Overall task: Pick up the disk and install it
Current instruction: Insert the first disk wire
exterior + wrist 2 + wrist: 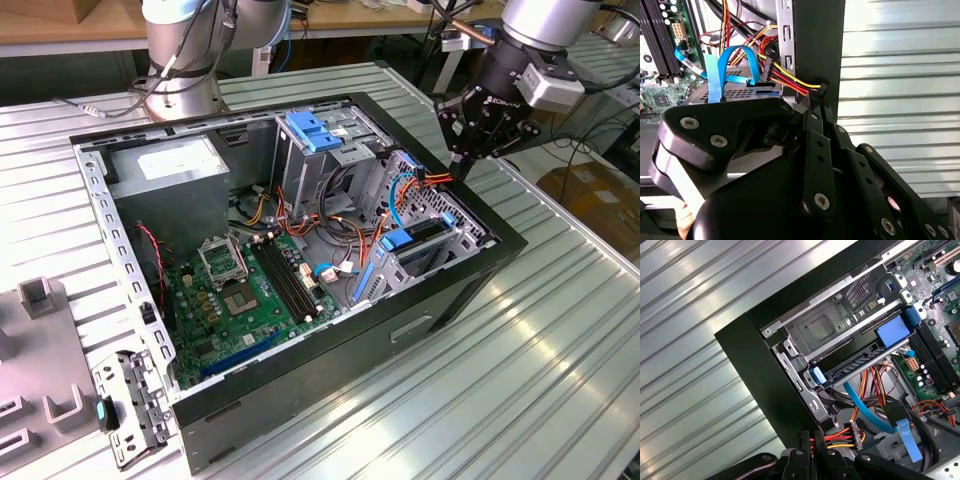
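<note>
The disk (pixel 428 231) lies flat in the lower bay of the drive cage, at the open case's corner on the exterior view's right. Its dark perforated edge (pixel 855 367) and blue side rails show in the first wrist view; the label is hidden. My gripper (pixel 461 166) hangs over the case rim just beyond that cage. Both wrist views show its black fingers (pixel 810 130) pressed together, so the gripper (pixel 816 106) is shut. The tips (pixel 810 436) touch a black plug (pixel 822 89) on red, yellow and orange wires. I cannot tell whether the plug is pinched.
The black case (pixel 480 270) lies open on a slatted metal table (pixel 520 380). Inside are a green motherboard (pixel 250 290), a grey box with a white sticker (pixel 170 165), a light-blue bracket (pixel 315 130) and loose cables. Grey fixtures (pixel 40 350) sit outside the case.
</note>
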`<state>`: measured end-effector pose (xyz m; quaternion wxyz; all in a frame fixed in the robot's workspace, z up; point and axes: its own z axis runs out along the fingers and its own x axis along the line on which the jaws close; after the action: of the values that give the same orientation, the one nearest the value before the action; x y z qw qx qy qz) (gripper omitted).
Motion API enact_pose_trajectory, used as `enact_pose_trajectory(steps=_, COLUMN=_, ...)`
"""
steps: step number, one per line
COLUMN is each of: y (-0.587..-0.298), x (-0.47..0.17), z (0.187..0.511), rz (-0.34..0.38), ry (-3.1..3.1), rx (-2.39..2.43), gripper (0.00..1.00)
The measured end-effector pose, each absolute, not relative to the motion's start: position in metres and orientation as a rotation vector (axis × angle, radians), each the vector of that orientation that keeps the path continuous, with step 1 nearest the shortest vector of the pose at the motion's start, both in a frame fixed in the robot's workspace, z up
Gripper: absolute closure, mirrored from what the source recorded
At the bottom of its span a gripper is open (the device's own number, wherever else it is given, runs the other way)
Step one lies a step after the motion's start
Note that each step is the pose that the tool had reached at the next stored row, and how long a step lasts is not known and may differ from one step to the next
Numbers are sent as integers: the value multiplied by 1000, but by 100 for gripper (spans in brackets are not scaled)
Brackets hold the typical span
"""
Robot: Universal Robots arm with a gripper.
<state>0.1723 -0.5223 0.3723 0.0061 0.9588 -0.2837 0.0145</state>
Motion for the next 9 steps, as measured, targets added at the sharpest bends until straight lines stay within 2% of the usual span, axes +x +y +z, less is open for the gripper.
enact_pose_trajectory(steps=5, y=-519, x=173, z=376, rz=47, ry=-875, rx=2993, gripper=81)
enact_pose_trajectory(steps=6, y=-518, x=174, z=375, rz=47, ry=-862, rx=2996, gripper=75)
enact_pose_trajectory(steps=9, y=-518, x=174, z=373, rz=50, ry=-826, rx=3007, gripper=75)
